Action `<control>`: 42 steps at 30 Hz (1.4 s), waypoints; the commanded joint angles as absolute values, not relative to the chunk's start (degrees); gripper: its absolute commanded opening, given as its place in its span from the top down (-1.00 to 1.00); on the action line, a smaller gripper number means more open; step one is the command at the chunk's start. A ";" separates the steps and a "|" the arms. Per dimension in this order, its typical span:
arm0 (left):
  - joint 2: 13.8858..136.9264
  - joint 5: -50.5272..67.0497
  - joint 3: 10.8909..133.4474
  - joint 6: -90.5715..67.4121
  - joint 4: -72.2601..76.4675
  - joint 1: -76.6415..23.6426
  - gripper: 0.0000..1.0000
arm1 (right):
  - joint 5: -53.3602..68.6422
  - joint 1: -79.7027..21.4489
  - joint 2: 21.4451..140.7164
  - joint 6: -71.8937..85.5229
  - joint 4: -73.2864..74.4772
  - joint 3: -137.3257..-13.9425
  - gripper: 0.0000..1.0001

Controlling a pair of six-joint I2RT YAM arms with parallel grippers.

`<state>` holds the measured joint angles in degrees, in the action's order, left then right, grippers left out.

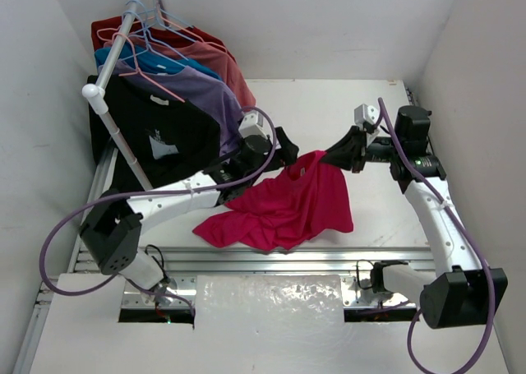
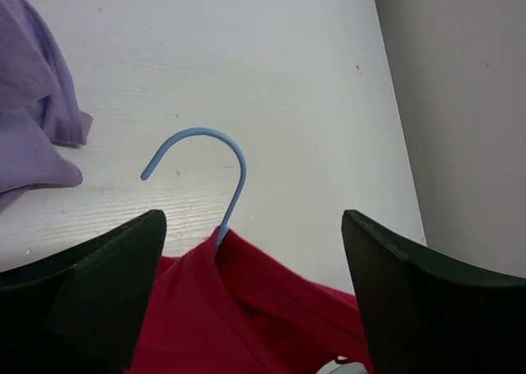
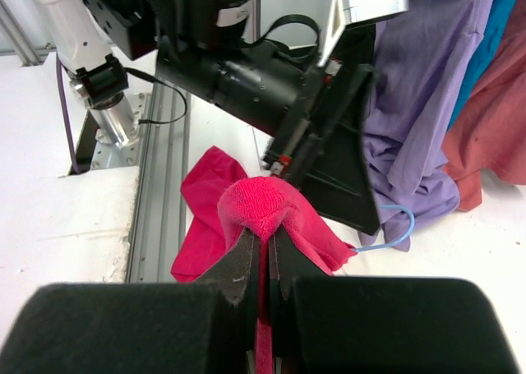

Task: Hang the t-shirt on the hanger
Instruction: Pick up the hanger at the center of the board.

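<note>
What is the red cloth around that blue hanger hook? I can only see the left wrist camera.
Observer: A magenta t-shirt. The top camera shows most of it lying crumpled on the table.
Operator: Is anything holding it?
Observer: Yes. The right wrist camera shows the right gripper shut on a bunched fold of it.
Operator: And the purple folds at my left edge?
Observer: A purple shirt, hanging on a rail beside a black shirt.

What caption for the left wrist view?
Open left gripper hovers over the hook of the blue hanger, which pokes out of the red t-shirt.
</note>
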<state>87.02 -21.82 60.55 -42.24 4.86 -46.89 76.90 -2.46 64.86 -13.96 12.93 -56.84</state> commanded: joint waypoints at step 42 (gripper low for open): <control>90.05 -19.07 128.17 -3.19 -26.25 -37.81 1.00 | 30.96 -2.72 57.22 4.83 14.59 -80.58 -0.98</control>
<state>85.67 -16.62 116.51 -11.22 -19.25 -40.91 43.13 -2.81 59.75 0.95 12.32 -75.00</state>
